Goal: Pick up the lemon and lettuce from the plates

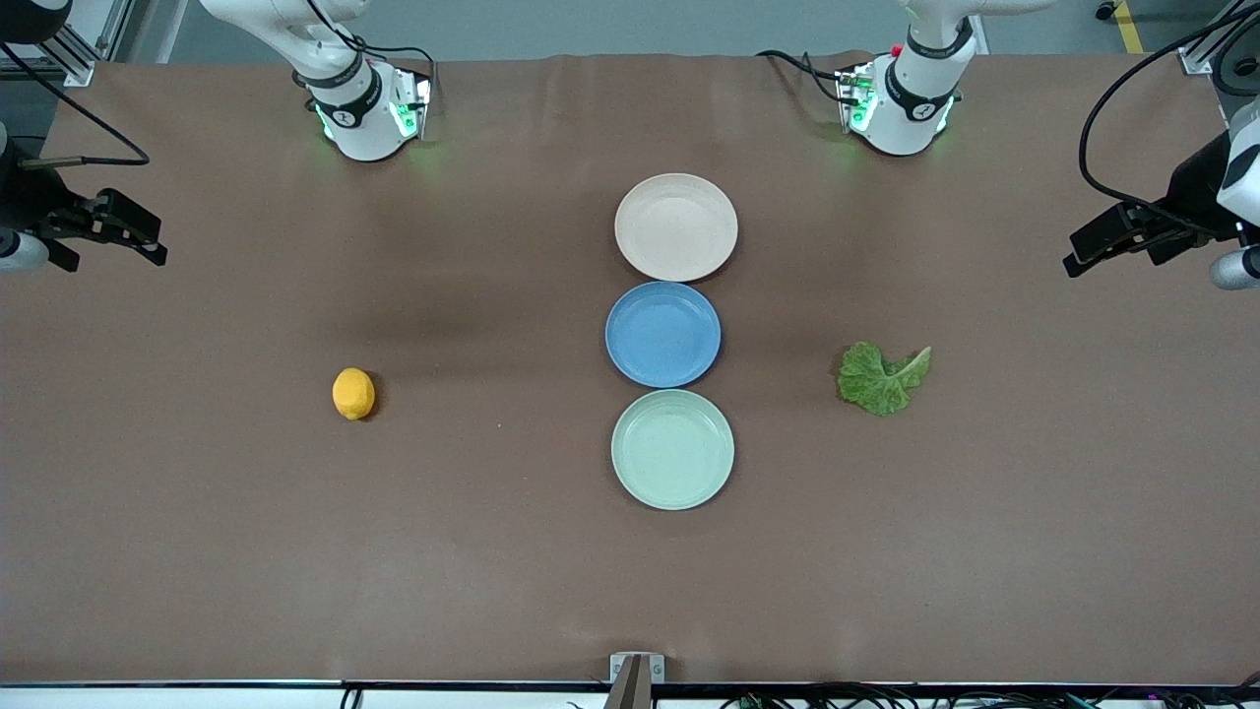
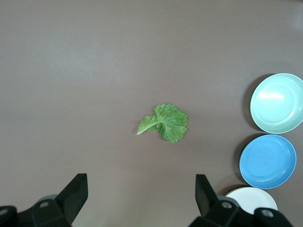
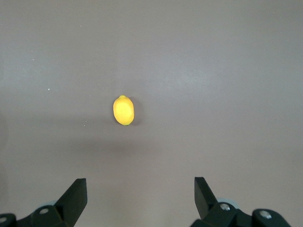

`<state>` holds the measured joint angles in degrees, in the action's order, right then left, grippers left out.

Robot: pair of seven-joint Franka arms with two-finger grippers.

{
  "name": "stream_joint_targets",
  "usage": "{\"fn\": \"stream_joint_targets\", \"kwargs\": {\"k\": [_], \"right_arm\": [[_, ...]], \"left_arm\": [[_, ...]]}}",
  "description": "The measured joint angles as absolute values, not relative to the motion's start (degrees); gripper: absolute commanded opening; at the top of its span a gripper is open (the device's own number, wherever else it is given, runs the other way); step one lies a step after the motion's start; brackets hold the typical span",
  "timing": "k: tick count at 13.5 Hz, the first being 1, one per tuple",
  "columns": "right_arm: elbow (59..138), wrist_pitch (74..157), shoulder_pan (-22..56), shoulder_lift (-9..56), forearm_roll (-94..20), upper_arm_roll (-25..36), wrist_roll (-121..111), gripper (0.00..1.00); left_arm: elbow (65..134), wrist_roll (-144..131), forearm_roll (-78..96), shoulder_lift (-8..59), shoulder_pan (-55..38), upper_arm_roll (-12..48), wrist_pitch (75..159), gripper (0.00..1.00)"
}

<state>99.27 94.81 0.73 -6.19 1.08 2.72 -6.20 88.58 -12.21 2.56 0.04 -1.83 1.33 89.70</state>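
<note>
The lemon (image 1: pixel 353 394) lies on the bare brown table toward the right arm's end, apart from every plate; it also shows in the right wrist view (image 3: pixel 123 110). The lettuce (image 1: pixel 881 377) lies flat on the table toward the left arm's end and shows in the left wrist view (image 2: pixel 165 123). The beige plate (image 1: pixel 676 226) and the mint plate (image 1: pixel 672 449) are empty. My right gripper (image 1: pixel 138 231) is open and empty, high over its end of the table (image 3: pixel 140 189). My left gripper (image 1: pixel 1093 246) is open and empty over its own end (image 2: pixel 141 189).
A blue plate (image 1: pixel 662 334), also empty, sits between the beige and mint plates in a row down the table's middle. The three plates show at the edge of the left wrist view, the mint plate (image 2: pixel 277 103) among them. A small bracket (image 1: pixel 636 668) sits at the front edge.
</note>
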Motion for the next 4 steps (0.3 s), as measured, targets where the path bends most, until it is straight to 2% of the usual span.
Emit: {"fn": "stream_joint_targets", "kwargs": {"k": [4], "right_arm": [[98.45,94.82,0.54,-5.40,1.08,2.72,-6.20,1.00]], "left_arm": [[88.58,-12.21,2.56,0.04,-1.83,1.33,89.70,1.00]]}}
